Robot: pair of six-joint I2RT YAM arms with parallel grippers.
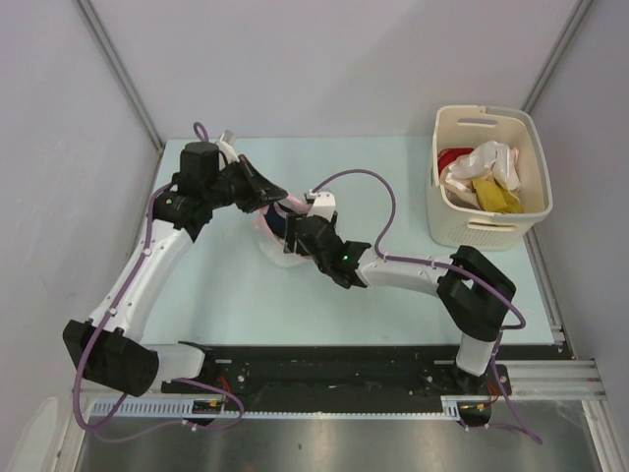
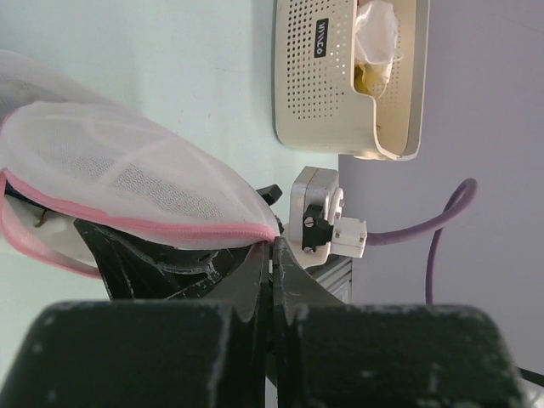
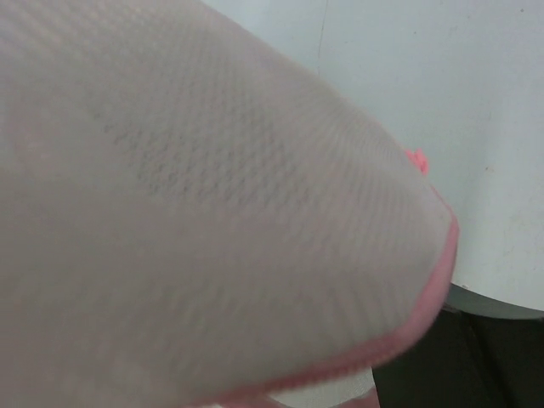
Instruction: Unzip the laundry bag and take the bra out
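The white mesh laundry bag [image 1: 271, 239] with pink zipper trim sits mid-table between both grippers. In the left wrist view the laundry bag [image 2: 127, 170] bulges above my fingers, and its two pink rims gape apart at the left. My left gripper [image 2: 274, 246] is shut, its tips pinching the end of the pink zipper [image 2: 255, 229]. A dark navy patch, the bra [image 1: 279, 222], shows through the bag from above. My right gripper [image 1: 298, 236] is pressed against the bag's right side. The mesh [image 3: 212, 195] fills the right wrist view and hides that gripper's fingers.
A cream slotted basket [image 1: 488, 218] holding white, yellow and red clothes stands at the back right, and it also shows in the left wrist view [image 2: 323, 93]. A purple cable [image 1: 378, 187] loops over the right arm. Grey walls close in the table.
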